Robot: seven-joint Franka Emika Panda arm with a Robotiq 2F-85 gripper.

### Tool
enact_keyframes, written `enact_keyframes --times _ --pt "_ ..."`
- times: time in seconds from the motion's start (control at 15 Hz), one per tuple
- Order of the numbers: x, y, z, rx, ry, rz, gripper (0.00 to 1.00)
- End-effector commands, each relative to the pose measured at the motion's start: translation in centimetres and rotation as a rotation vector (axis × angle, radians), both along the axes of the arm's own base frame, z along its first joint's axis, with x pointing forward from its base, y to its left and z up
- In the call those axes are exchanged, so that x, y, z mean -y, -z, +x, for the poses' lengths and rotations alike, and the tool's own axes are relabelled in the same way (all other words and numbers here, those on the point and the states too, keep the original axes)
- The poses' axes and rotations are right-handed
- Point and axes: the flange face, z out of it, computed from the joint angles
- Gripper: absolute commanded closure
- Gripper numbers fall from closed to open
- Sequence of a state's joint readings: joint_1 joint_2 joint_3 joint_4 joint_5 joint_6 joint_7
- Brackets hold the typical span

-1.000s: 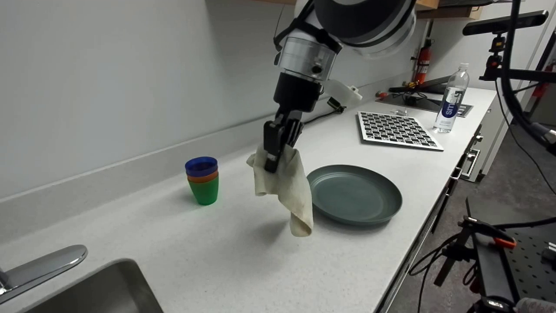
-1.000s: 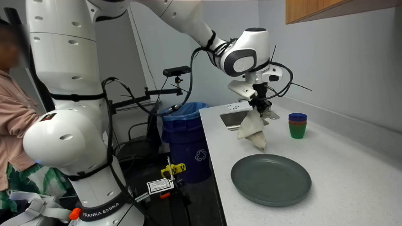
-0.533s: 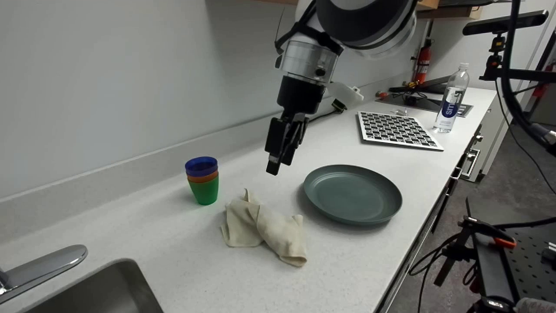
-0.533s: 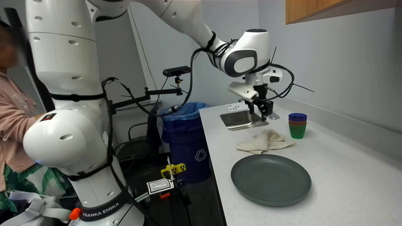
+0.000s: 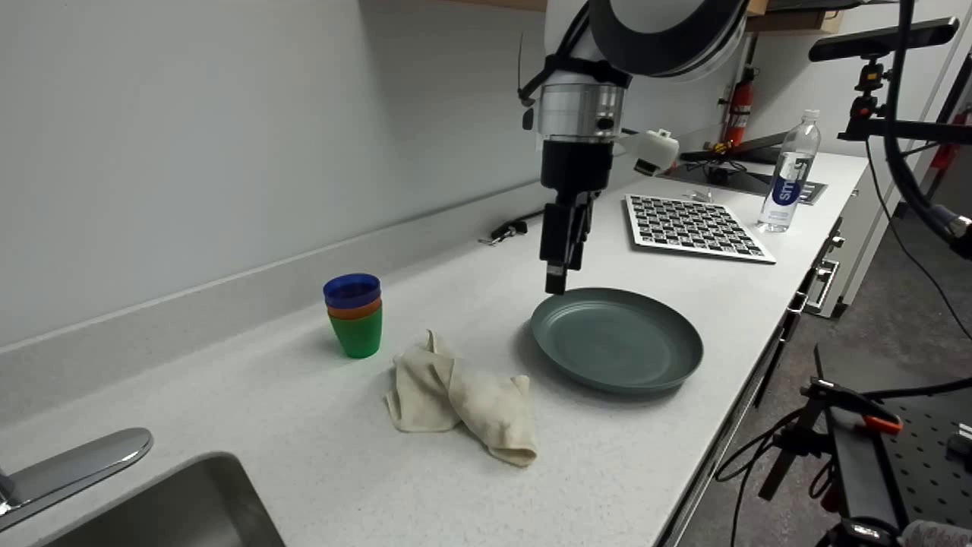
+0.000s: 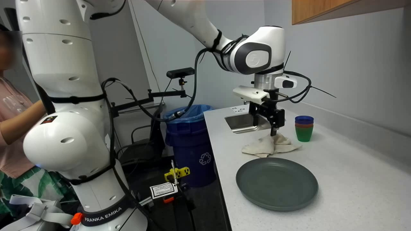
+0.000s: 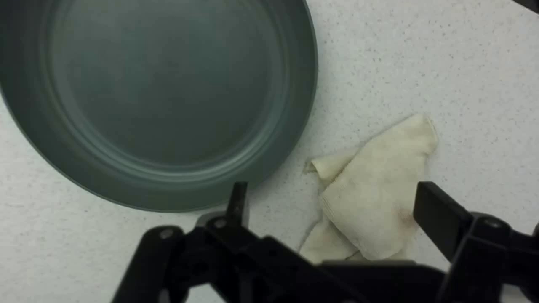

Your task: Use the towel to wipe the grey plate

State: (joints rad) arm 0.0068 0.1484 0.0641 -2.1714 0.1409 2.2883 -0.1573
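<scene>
Wrist view: a cream towel (image 7: 374, 198) is lying crumpled on the speckled white counter (image 7: 404, 67), just beside the grey plate (image 7: 168, 92) with a gap showing, while the gripper (image 7: 332, 193) is hanging above, its jaws standing wide apart. Near the counter's back edge, by the wall (image 5: 182, 167), smooth cups (image 6: 304, 128) are nesting in both exterior views, the green holding the orange, the orange holding the blue. A blue bag (image 6: 197, 110) is lining the blue bin (image 6: 192, 144) that I am seeing in an exterior view, off the counter's front edge. Matte, round and shallow, the plate is sitting near that front edge, a ridged ring running inside its raised rim; the towel, soft and folded over itself, is resting between it and the steel sink (image 5: 216, 486) at the counter's end. Only the wrist view is showing a faint reddish stain (image 7: 405, 218) on the cloth. In an exterior view, a clear bottle (image 5: 790, 178) is standing farther along the front edge, its contents escaping my eye, near a flat checkered board (image 5: 695, 226).
</scene>
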Motion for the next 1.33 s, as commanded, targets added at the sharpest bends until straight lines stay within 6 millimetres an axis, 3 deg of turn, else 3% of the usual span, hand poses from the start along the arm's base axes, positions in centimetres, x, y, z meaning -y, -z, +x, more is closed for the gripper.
enact_keyframes --times 0.0,0.47,1.07,1.13,1.27 --pt "2.6 -1.8 -3.3 -0.001 0.039 -0.057 0.0" --pt "6.0 -3.5 -8.0 0.042 0.147 -0.078 0.0" --pt "5.7 -6.0 -12.5 0.271 0.268 -0.069 0.0" --pt "5.8 -5.2 -10.5 0.211 0.233 -0.059 0.0" --pt "5.7 -5.4 -11.3 0.237 0.252 -0.056 0.0"
